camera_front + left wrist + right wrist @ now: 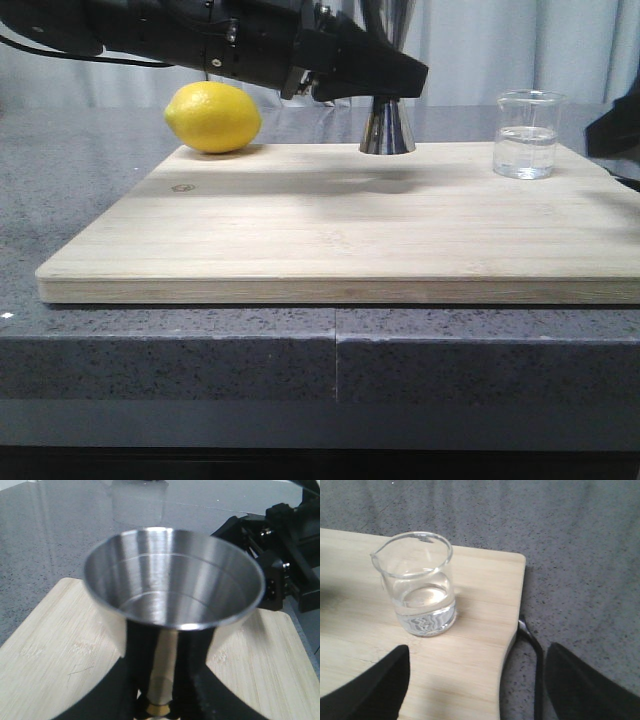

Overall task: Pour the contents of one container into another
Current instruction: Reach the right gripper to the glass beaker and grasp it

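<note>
Left gripper (pixel 160 700) closed around the narrow waist of the jigger (pixel 388 128), black fingers (pixel 137 655) pressed to either side of the stem just above the gold-coloured band; front view shows the arm coming in from the left and covering the jigger's middle, with the lower cone held above the board and the upper cone rising behind the arm. Right gripper (pixel 475 680) spread wide, gripping nothing, its two dark fingers (pixel 375 685) well apart, one over the board and one over the worktop beyond the board's edge, neither touching the beaker. Largest item: grey speckled worktop (pixel 150 350), carrying a pale wooden cutting board (pixel 330 230). Lemon (pixel 213 117) sits at the board's far left edge, near the left arm. Jigger upright, in the air near the far edge around mid-board; left wrist view looks into its open upper cup, polished steel, with no liquid that I can make out. Beaker (pixel 526 135) stands upright near the board's far right corner, well apart from the jigger, holding clear liquid to under half its height; pouring lip visible in the right wrist view (pixel 417 582), printed markings too faint to read. A thin dark cable (pixel 535 655) lies on the worktop beside the board's corner.
</note>
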You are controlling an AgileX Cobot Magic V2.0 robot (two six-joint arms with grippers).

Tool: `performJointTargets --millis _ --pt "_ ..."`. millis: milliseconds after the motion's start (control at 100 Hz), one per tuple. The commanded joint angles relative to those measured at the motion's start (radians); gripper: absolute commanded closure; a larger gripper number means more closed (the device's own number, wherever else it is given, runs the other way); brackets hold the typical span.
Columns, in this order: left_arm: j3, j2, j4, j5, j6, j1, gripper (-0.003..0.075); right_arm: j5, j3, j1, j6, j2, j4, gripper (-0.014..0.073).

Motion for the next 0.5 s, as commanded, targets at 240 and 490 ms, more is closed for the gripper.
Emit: performJointTargets --millis 240,490 --pt "-0.034 -0.066 -0.064 0.053 -0.014 -0.011 0.0741 -0.3 -0.02 0.048 -0.005 0.09 -0.018 0.0022" --pt "-0.034 -0.066 -0.064 0.055 -0.014 -0.011 0.0741 -0.351 -0.051 0.048 -0.005 0.174 -0.018 0.0022"
